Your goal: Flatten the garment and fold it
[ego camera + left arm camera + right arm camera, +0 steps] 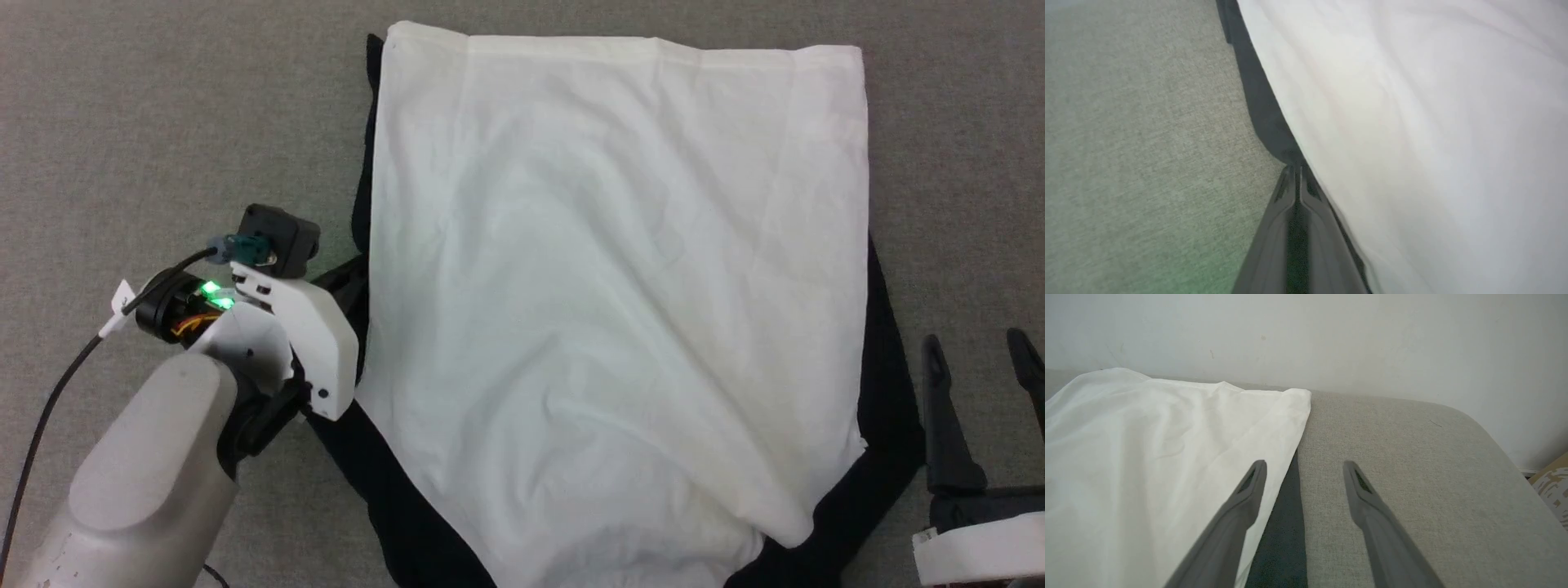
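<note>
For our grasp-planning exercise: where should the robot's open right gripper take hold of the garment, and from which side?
Probably the black sleeve strip poking out from under the white body of the garment along its right edge, approached from the right, where the right gripper hovers open. It lies flat, thin and exposed.

Counter (163,122): grey woven covering, with a rounded corner ahead and to the right of the right gripper (1304,465), set against a pale wall. One garment (612,286) lies directly on it between the two grippers, white body spread with shallow creases. Black sleeve cloth edges it at the left gripper (1299,169) tips and under the right gripper. Grey covering extends left of the left gripper.
</note>
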### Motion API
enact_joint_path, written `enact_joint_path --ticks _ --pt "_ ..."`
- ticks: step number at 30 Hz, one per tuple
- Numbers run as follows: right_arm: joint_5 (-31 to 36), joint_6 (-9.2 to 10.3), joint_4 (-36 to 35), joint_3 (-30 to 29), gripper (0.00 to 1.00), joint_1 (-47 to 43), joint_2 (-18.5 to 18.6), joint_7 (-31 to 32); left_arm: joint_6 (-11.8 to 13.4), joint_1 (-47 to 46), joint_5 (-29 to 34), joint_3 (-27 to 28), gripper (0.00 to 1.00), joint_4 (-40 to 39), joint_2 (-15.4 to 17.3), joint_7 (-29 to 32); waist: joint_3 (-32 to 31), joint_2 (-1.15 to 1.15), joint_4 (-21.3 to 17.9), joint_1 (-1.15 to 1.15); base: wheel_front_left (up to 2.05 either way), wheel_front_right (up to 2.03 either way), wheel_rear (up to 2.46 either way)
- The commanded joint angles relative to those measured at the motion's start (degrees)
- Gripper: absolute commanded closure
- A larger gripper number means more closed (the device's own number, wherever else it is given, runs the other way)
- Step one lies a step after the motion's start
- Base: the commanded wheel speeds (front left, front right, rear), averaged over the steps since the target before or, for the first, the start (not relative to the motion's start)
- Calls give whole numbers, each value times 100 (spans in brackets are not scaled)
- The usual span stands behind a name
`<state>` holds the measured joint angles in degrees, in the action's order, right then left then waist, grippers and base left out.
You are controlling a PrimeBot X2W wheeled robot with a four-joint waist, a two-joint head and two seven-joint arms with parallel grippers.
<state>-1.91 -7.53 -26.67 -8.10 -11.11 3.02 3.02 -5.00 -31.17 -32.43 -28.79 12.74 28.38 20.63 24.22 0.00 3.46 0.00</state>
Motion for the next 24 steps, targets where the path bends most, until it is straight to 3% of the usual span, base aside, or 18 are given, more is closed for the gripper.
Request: enact_joint_path --ticks 1,6,14,24 --pt "40 4 -15 -28 0 55 -14 10 6 144 -17 -73 100 162 -71 -10 -32 0 12 0 0 0 0" --pt "14 4 46 -27 0 25 -14 4 243 257 -80 173 100 148 -63 -356 -270 0 70 0 0 0 0" --pt "-88 4 192 -37 0 -105 -14 -12 891 1060 -358 790 100 -200 117 -808 -731 0 182 0 0 0 0" --pt "-197 4 287 -11 0 -264 -14 -15 2037 2925 -974 1711 100 -981 -56 -1229 -1018 0 263 0 0 0 0"
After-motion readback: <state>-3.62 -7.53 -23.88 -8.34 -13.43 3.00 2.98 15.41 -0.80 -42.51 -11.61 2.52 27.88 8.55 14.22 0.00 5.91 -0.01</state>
